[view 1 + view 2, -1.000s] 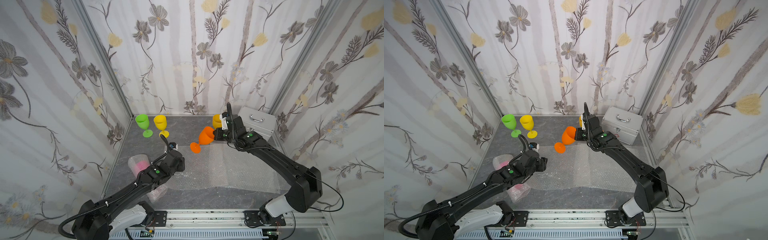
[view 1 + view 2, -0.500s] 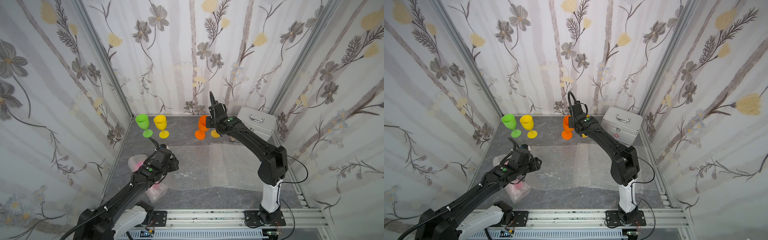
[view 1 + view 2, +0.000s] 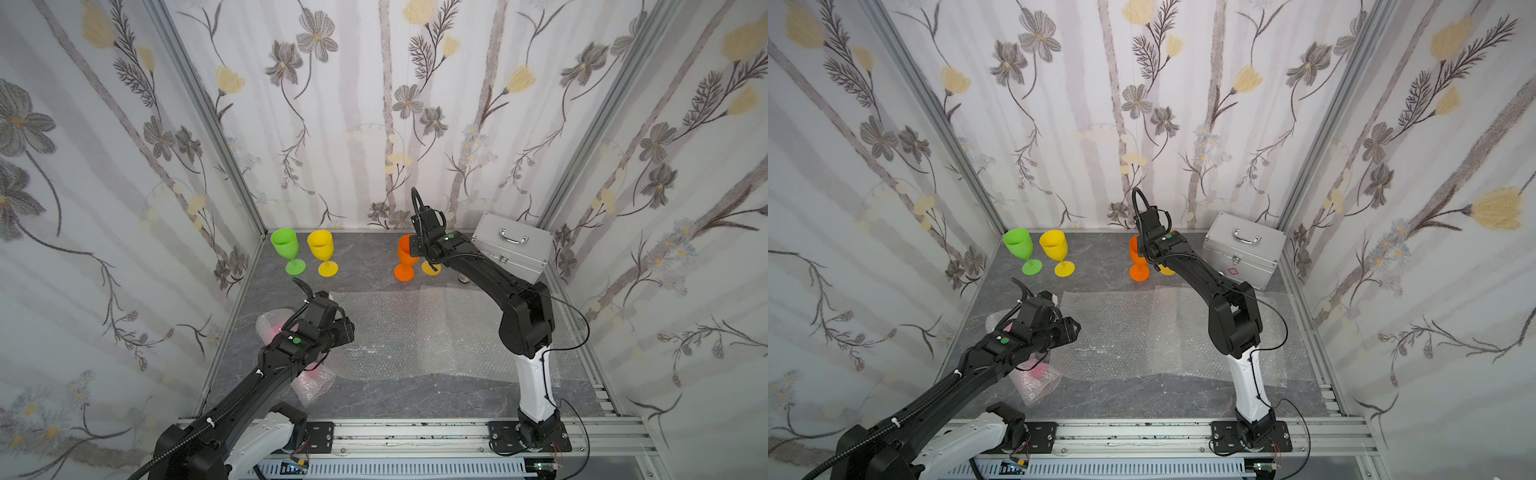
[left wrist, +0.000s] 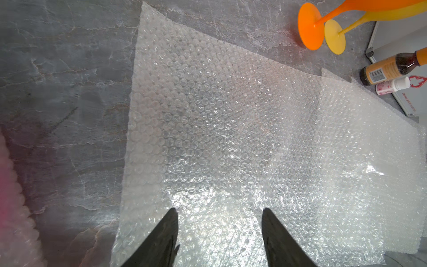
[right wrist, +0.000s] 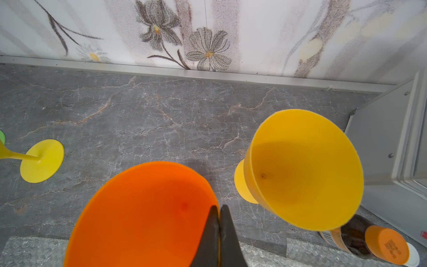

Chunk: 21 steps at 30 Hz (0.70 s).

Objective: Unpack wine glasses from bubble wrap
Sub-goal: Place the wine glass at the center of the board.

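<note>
Clear bubble wrap sheets (image 3: 407, 328) lie flat in the middle of the grey stone table (image 3: 374, 399). The left gripper (image 4: 219, 210) hangs over them, partly open, and holds nothing. Under the left arm we see a hot pink plastic goblet (image 3: 276, 326) lying inside a clear bubble wrap roll (image 3: 313, 384). Near the back wall the right gripper (image 5: 218, 209) pinches the rim of the upright orange plastic goblet (image 5: 143, 212). Just beside it stands the amber-yellow plastic goblet (image 5: 305, 168). The lime green plastic goblet (image 3: 286, 245) and the yellow plastic goblet (image 3: 321, 246) stand side by side, well apart from those two.
</note>
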### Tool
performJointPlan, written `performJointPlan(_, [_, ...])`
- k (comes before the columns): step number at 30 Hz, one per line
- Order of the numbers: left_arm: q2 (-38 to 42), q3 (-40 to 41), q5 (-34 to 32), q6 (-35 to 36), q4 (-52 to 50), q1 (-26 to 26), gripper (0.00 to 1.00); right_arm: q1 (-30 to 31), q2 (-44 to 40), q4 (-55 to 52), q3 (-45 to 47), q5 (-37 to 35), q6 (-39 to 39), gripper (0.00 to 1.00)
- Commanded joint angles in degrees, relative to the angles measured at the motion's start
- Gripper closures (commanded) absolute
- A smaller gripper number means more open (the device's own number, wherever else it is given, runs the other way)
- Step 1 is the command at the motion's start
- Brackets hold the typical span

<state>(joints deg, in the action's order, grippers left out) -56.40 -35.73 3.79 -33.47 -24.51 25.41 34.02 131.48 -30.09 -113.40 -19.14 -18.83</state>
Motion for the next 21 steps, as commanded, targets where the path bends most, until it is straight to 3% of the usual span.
performJointPlan(1, [-0.18,0.08,1.24,-0.84,-0.03,-0.43,0.40,0.00,1.39,0.56,-1.08,0.39,-0.31,0.98])
performJointPlan(5, [-0.28,-0.02,1.60,-0.51,-0.10,-0.76,0.40,-0.01,2.37,0.38,-1.62,0.61,-0.48,0.95])
performJointPlan(14, [-0.55,-0.39,1.92,-0.21,-0.71,-1.67,0.40,-0.18,1.84,-0.14,-3.10,2.34,0.02,0.75])
performJointPlan(21, [0.15,-1.32,2.33,1.03,-2.77,-3.61,0.40,-1.62,-2.47,-1.13,-3.61,4.54,-0.28,0.72])
